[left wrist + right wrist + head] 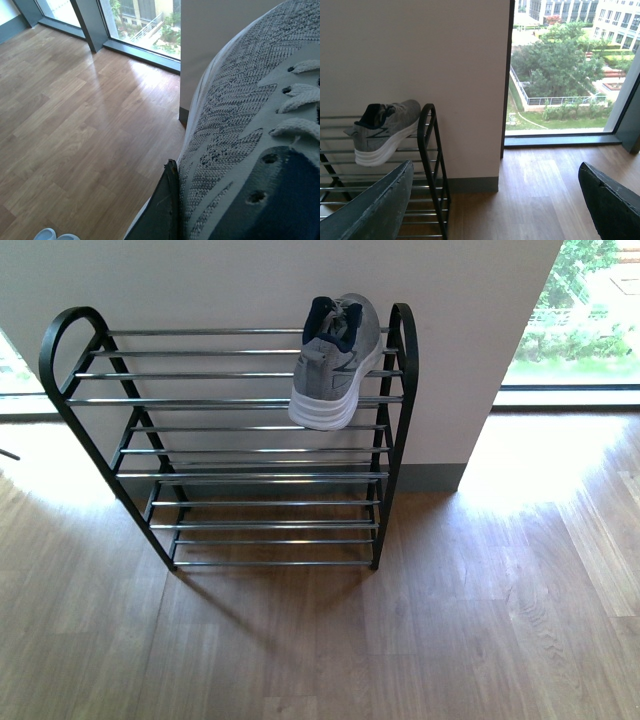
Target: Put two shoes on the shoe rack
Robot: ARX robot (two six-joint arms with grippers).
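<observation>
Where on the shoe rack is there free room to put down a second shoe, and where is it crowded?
The top tier is bare from the left side frame to the grey sneaker. The three lower tiers are bare across their whole width. Crowded only at the top tier's right end, where the sneaker lies beside the right frame.

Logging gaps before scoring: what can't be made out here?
Left wrist view: grey sneaker fills the frame's right side, hiding all but one left finger; rest cut off.
Same view: pale shoes cut by the bottom edge.
Front view: both arms out of frame.
Right wrist view: right finger covers lower shoe rack.
</observation>
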